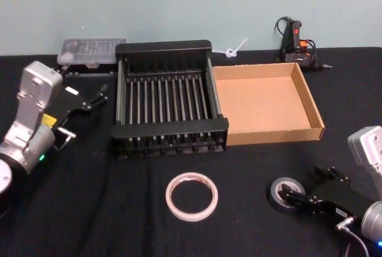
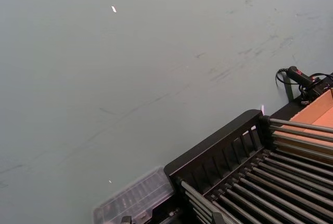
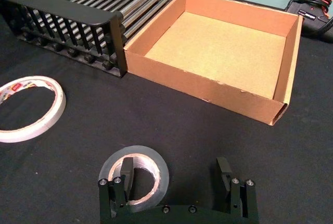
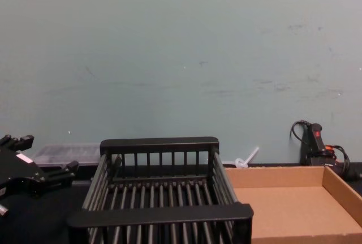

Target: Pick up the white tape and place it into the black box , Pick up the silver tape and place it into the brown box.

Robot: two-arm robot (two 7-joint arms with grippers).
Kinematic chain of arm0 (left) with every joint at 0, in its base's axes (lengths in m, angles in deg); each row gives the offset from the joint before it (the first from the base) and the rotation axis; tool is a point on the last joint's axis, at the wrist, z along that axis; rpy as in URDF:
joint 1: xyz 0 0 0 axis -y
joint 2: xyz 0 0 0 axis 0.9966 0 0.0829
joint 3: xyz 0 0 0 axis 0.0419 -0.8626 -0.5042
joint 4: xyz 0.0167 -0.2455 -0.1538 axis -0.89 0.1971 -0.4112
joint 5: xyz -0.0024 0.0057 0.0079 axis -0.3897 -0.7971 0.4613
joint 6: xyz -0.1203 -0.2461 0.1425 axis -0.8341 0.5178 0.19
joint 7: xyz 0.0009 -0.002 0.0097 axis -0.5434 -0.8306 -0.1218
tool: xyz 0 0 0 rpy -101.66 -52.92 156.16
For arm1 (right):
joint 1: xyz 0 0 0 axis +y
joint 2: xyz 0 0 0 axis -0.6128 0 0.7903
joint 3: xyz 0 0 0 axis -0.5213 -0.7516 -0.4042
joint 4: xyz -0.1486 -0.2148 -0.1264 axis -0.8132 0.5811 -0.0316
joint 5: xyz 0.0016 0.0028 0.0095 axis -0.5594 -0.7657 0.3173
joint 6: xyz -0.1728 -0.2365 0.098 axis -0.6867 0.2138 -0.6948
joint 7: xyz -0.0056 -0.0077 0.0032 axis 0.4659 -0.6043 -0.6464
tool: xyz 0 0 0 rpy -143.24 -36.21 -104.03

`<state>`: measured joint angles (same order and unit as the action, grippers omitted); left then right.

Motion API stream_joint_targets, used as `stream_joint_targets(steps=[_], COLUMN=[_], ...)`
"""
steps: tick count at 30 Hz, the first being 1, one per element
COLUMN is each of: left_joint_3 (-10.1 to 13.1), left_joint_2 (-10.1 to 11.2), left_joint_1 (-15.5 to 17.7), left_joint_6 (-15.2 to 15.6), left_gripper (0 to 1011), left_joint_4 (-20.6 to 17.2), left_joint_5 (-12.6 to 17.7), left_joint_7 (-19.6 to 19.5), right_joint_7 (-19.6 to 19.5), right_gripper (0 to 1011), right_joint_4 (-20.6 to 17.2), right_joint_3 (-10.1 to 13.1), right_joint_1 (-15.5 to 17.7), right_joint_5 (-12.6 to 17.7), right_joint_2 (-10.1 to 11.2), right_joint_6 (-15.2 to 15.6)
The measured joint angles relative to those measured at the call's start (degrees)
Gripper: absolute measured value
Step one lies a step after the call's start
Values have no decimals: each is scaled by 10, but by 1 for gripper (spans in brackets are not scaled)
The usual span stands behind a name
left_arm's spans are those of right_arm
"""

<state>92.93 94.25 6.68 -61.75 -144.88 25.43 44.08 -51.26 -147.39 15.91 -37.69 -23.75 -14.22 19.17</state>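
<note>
The white tape point(image 1: 191, 196) lies flat on the black table, in front of the black box point(image 1: 170, 60); its red print shows in the right wrist view point(image 3: 31, 110). To the right of the white tape lies the silver tape point(image 1: 280, 186). My right gripper point(image 1: 301, 186) is open and low over the silver tape point(image 3: 156, 169): one finger stands in the roll's hole, the other outside it, with the roll's wall between them point(image 3: 174, 178). The brown box point(image 1: 310, 99) sits against the crate's right side, with nothing in it. My left gripper point(image 1: 94, 97) hangs open to the left of the crate.
A clear plastic case point(image 1: 92, 51) lies behind the crate's left corner. A black glue gun point(image 1: 298, 42) and a white plastic piece point(image 1: 236, 48) sit behind the brown box by the wall. Bare black table stretches between the two tapes.
</note>
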Motion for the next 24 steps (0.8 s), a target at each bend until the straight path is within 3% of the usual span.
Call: stream_joint_targets(steps=[17, 24], left_joint_3=[0, 0], left_joint_2=[0, 0], left_joint_1=[0, 0], left_joint_6=[0, 0], left_gripper=[1001, 1001], left_joint_4=[0, 0], left_joint_5=[0, 0], left_joint_7=[0, 0], right_joint_7=[12, 12], right_gripper=[1000, 1000], right_joint_4=[20, 20], right_joint_3=[2, 2], right_joint_1=[-13, -13], right_joint_5=[-31, -30], right_joint_2=[-21, -21], right_joint_6=[6, 7])
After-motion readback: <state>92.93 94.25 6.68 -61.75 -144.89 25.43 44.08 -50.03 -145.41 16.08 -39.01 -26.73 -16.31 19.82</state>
